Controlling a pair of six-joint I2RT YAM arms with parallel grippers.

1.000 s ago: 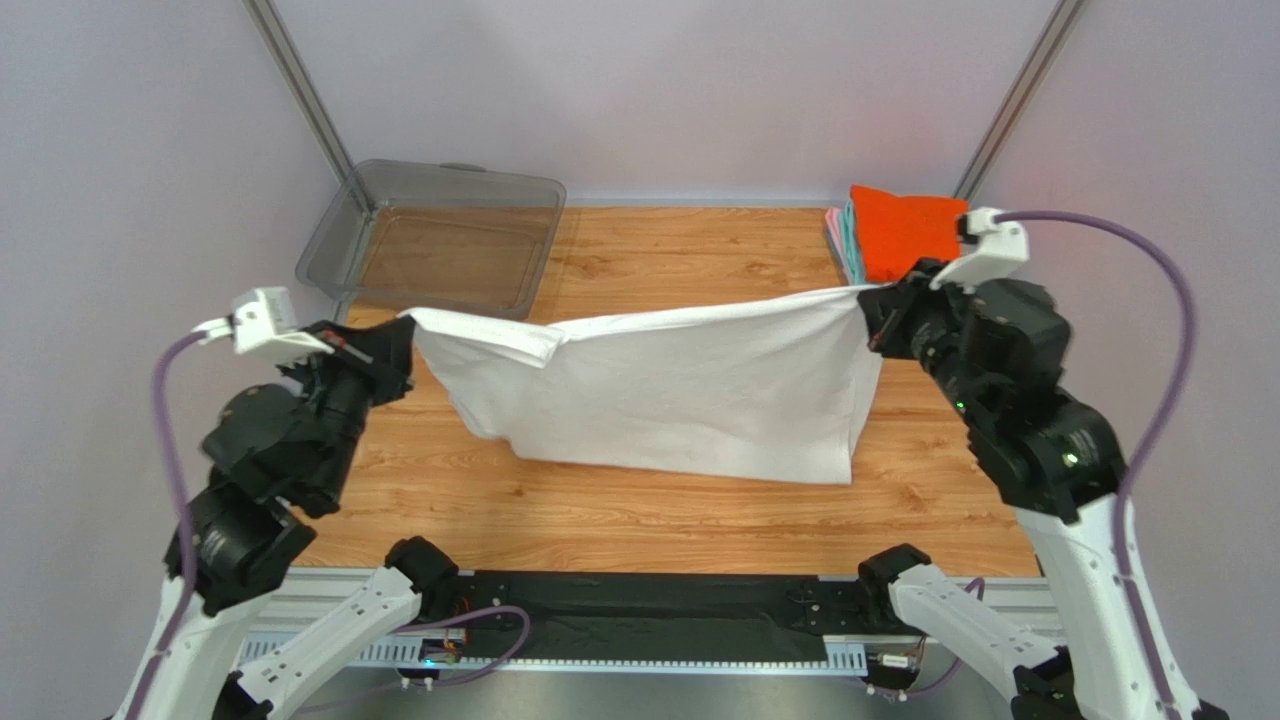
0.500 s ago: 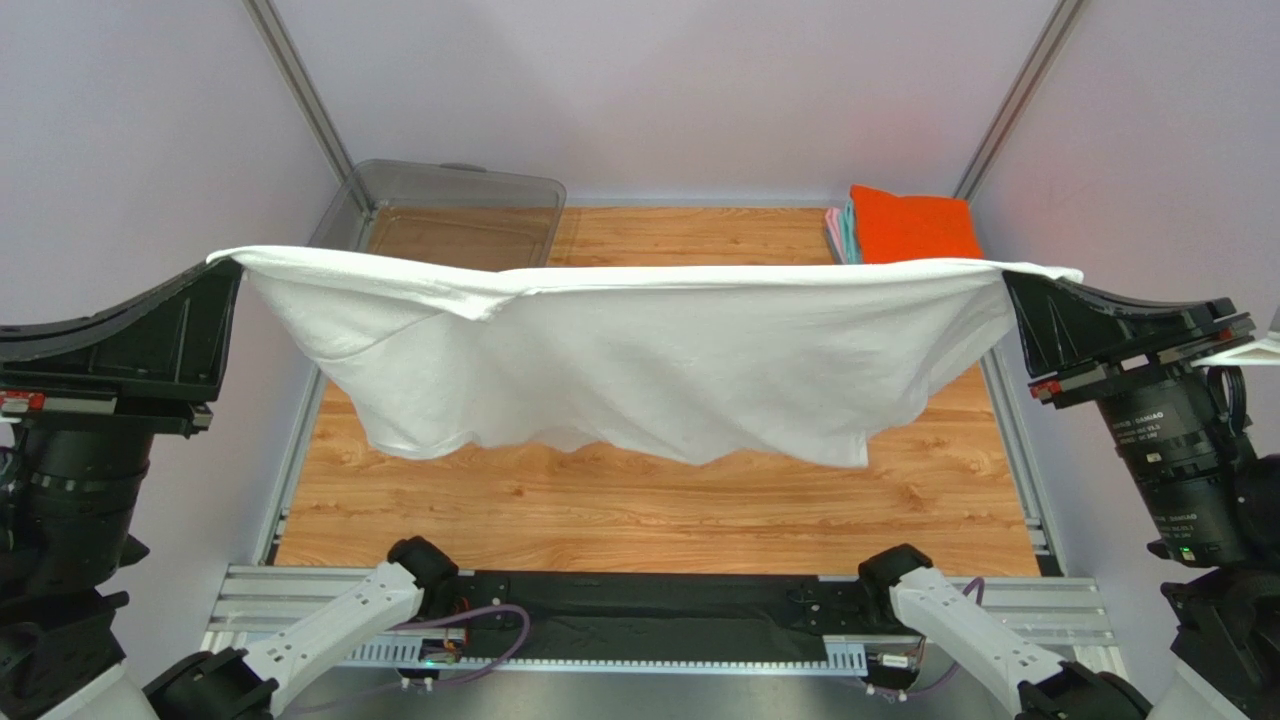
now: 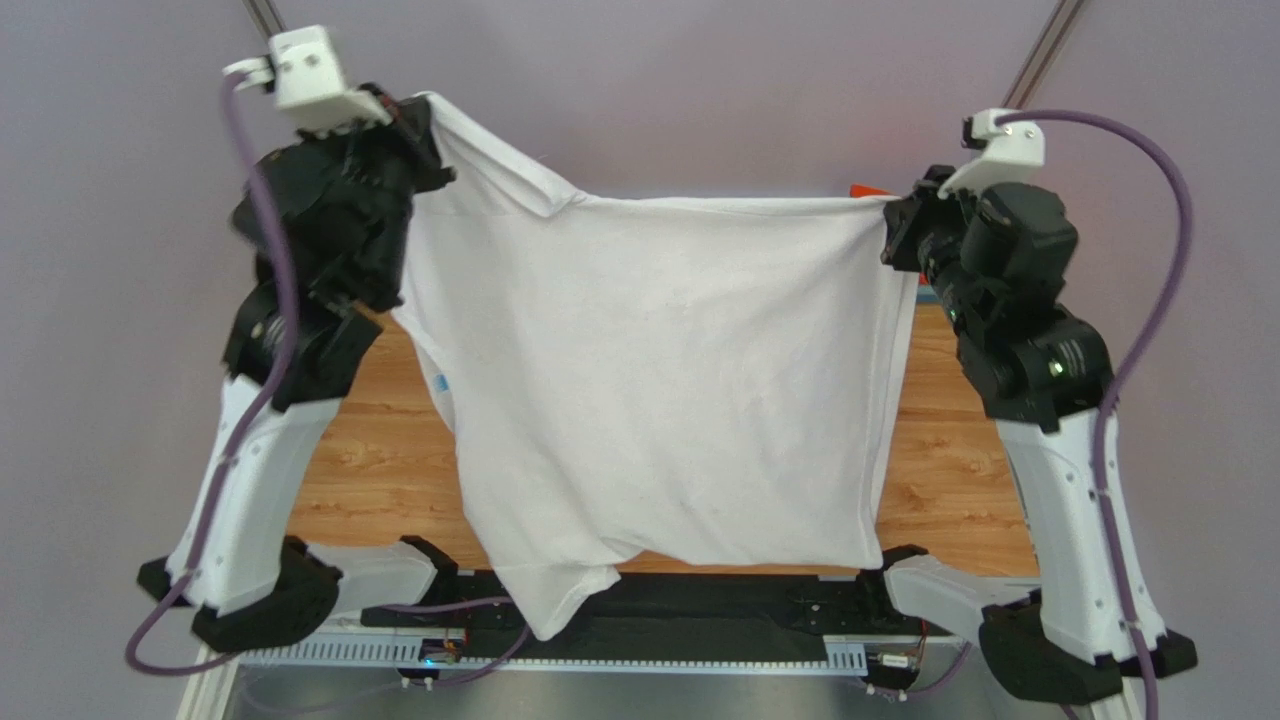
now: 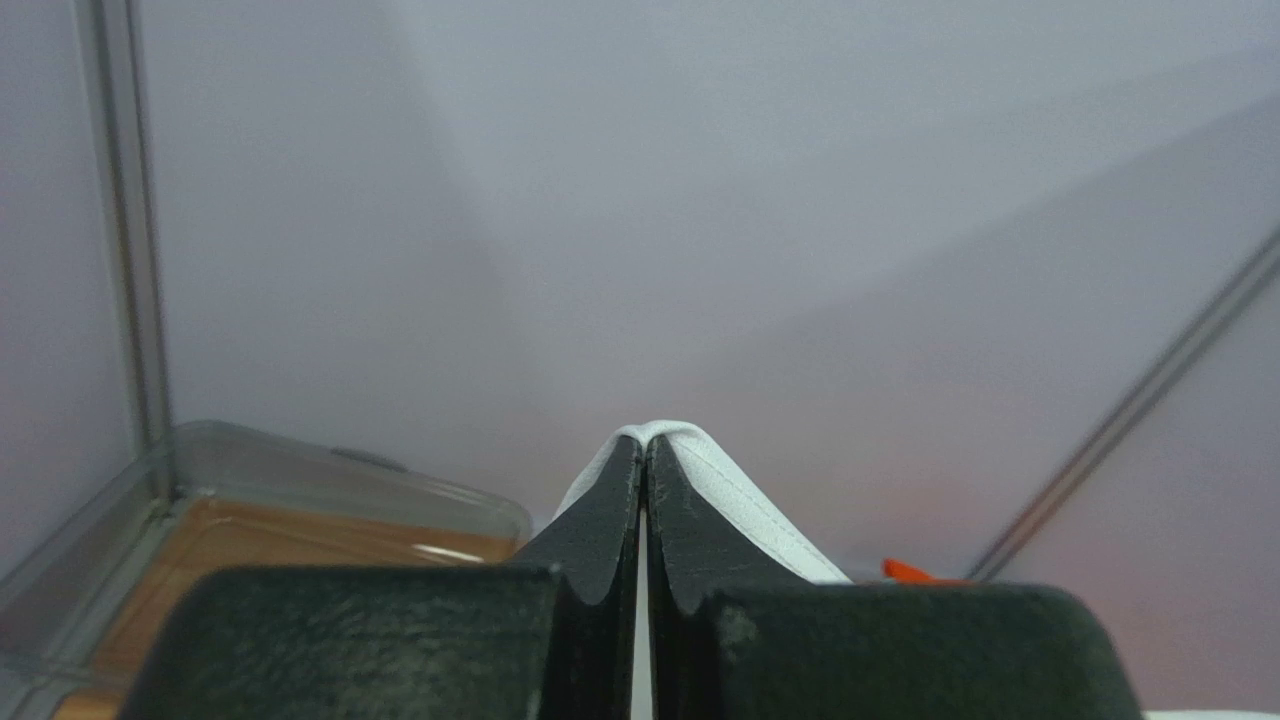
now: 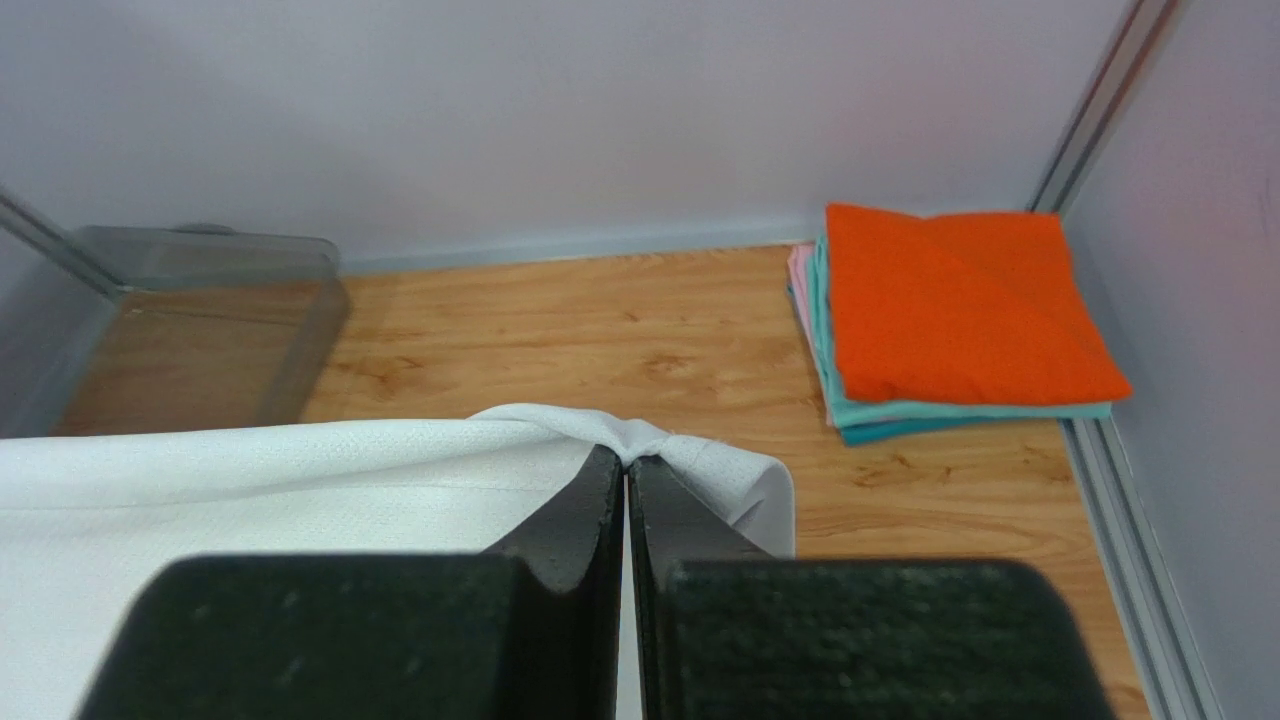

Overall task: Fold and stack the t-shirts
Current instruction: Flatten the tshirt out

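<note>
Hanging white t-shirt (image 3: 661, 375) curtains the middle; folded stack (image 5: 962, 308) fills far-right corner

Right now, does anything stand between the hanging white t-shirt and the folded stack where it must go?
Nothing visible does: only wooden table shows between the white t-shirt and the folded stack; the clear bin sits far left.

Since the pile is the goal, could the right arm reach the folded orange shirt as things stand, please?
Probably, for reach: the orange shirt lies uncovered ahead of the right tool, only bare table between. But that tool is shut on the white t-shirt, so grasping looks unlikely.
</note>
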